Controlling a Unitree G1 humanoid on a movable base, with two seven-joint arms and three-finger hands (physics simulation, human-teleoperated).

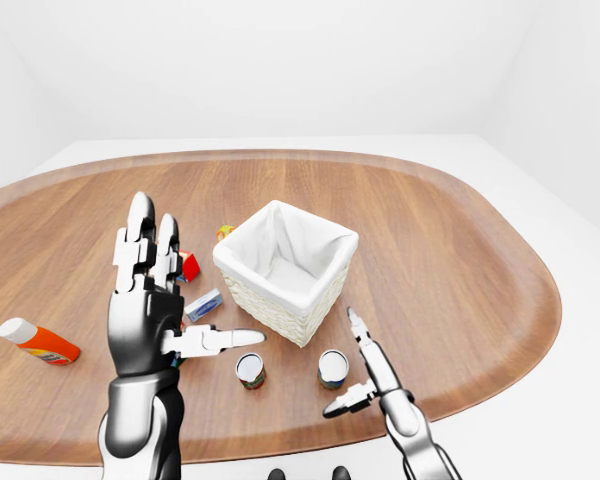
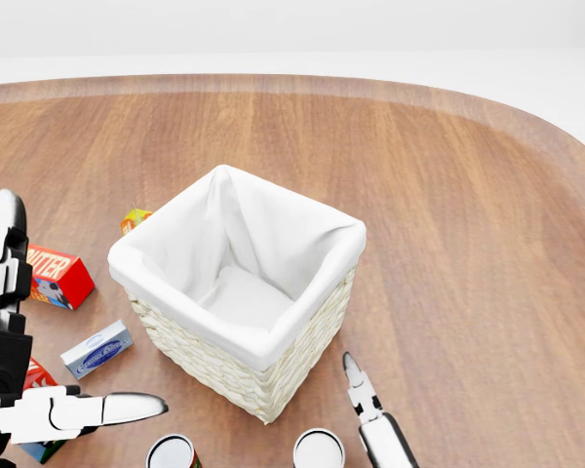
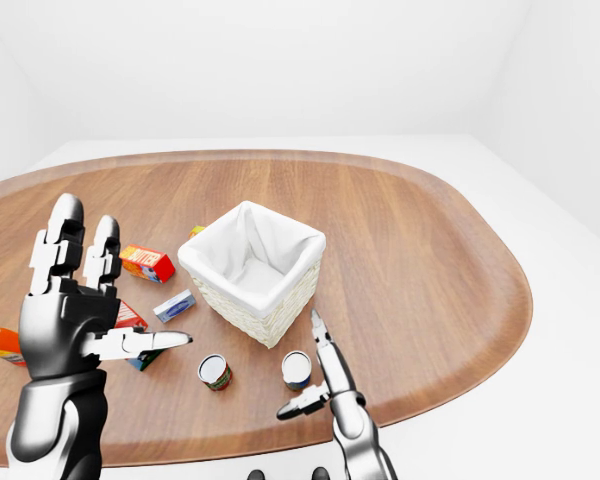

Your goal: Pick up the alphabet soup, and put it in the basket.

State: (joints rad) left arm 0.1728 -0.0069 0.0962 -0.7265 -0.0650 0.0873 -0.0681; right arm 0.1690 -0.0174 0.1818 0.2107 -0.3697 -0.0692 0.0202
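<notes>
Alphabet soup (image 3: 296, 368) stands between basket (image 3: 252, 262) and table edge (image 3: 450, 380).

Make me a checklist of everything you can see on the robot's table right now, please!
Surface: oval wooden table, white floor around it.
Job's things: two cans stand below the basket in the left-eye view, one beside the right hand, one further left; labels too small to tell which is the soup. Basket with white liner, upright, empty.
Clutter: red box, small blue-white box, orange bottle lying down, a small yellow item behind the basket.
Grippers: left hand raised, open; right hand open, holding nothing.
Cables: nothing seen.
Surroundings: plain white walls.
</notes>
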